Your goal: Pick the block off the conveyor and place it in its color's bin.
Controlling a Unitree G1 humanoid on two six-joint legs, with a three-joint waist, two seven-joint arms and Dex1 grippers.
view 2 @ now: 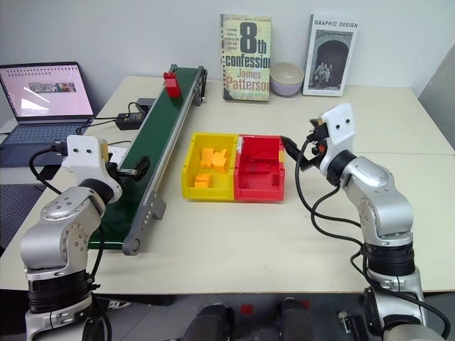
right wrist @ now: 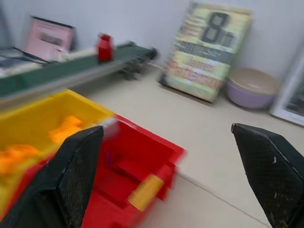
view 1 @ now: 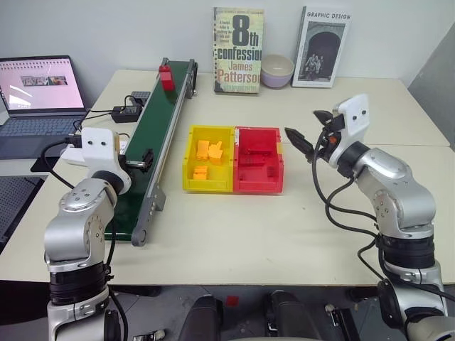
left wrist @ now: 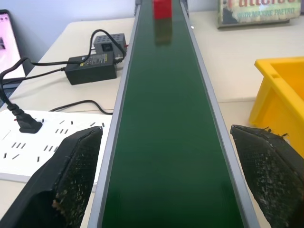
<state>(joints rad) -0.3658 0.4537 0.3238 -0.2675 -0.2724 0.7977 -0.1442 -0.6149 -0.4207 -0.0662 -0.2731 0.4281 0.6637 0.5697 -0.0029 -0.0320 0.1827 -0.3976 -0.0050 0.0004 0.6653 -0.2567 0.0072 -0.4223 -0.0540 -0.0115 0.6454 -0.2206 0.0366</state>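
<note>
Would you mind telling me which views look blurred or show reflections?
Right wrist view: smeared, notably the red bin and book. Left wrist view: sharp; the red block reflects faintly on the conveyor. Head views: even, soft light.

My left gripper (left wrist: 166, 180) points forward, level, jaws wide — my right gripper (right wrist: 173, 175) angles leftward, jaws spread too.
</note>
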